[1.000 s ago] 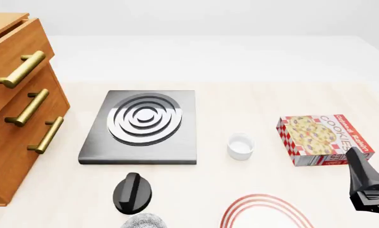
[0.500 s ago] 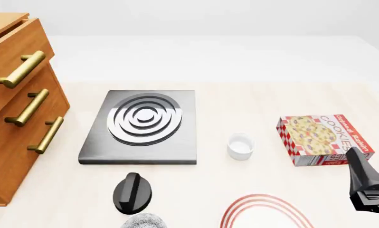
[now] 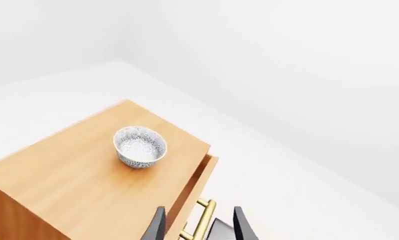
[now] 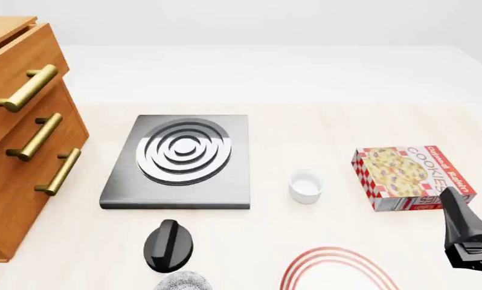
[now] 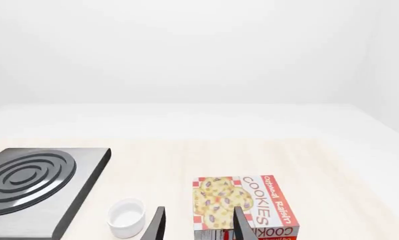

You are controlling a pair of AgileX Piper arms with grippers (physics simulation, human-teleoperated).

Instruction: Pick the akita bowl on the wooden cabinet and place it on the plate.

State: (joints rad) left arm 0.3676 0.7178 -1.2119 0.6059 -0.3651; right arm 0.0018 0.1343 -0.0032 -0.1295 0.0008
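The akita bowl (image 3: pixel 140 146), upright atop the wooden cabinet (image 3: pixel 73 185), should be approached from above by the seemingly open, empty left gripper (image 3: pixel 198 225).

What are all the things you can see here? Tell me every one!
Wooden cabinet: one, orange-brown with brass handles, table's left.
Akita bowl: one, grey-white speckled, on the cabinet top.
Second speckled bowl: one, near edge, mostly cut off.
Stove plate: one, grey with silver rings, centre-left.
Black object: one, behind that bowl.
White cup: one, centre.
Cookie box: one, red-white, right.
Plate: one, white, red rings, near edge.
Table: one, pale wood.
Left tool: black, open, above the cabinet.
Right tool: black, open, near the box.
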